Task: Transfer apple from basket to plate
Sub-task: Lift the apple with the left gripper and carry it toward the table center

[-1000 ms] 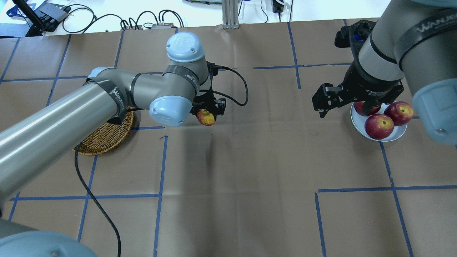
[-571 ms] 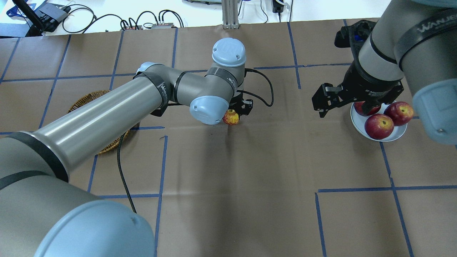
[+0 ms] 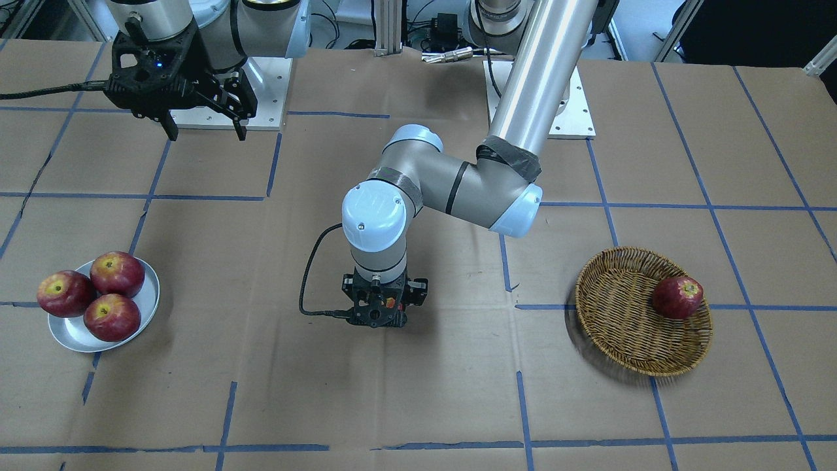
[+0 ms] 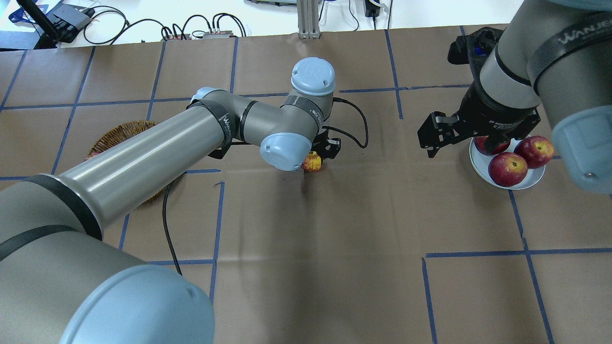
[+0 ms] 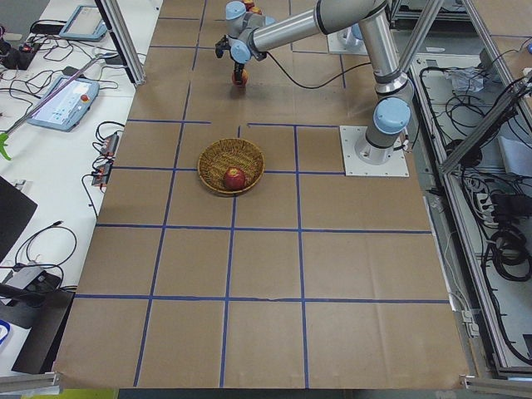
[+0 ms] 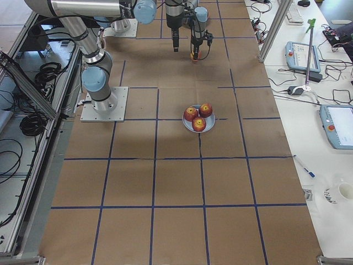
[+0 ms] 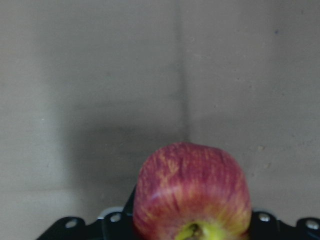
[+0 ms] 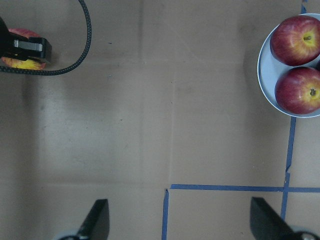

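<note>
Left tool (image 4: 319, 155) around the apple (image 4: 311, 162), between basket (image 3: 614, 327) and plate (image 3: 72, 333).

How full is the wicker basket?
Nearly empty: the wicker basket holds one dark red apple; the streaked apple is out, in the left tool.

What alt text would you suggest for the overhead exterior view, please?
The left end effector holds the apple above mid-table, between the basket at left and the plate with three apples at right. The right end effector, open, overlaps the plate.
</note>
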You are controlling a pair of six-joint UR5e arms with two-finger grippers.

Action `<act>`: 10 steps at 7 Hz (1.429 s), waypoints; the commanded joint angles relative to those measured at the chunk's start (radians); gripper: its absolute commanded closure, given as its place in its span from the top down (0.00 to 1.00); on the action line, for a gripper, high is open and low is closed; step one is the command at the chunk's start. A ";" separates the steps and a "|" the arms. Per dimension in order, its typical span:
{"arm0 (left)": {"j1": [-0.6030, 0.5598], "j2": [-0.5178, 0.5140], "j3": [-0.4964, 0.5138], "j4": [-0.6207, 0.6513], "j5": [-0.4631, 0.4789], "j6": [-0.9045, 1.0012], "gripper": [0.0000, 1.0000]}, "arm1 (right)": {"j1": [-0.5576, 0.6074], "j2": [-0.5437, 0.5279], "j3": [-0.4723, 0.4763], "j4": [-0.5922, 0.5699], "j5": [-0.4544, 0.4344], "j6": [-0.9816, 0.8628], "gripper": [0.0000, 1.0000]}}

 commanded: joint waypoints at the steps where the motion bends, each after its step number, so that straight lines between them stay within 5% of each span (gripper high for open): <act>1: -0.012 -0.002 0.000 0.000 0.001 -0.002 0.58 | 0.000 0.000 0.000 -0.001 -0.001 -0.001 1.00; 3: -0.012 -0.002 0.007 0.000 -0.002 -0.002 0.94 | 0.000 0.000 0.000 0.001 0.000 0.001 1.00; 7: -0.001 0.094 0.016 -0.034 -0.012 0.006 0.99 | 0.000 0.000 0.000 -0.001 0.000 0.001 1.00; 10: 0.161 0.322 0.022 -0.310 -0.025 0.208 0.99 | 0.000 0.000 0.000 -0.001 0.000 0.001 1.00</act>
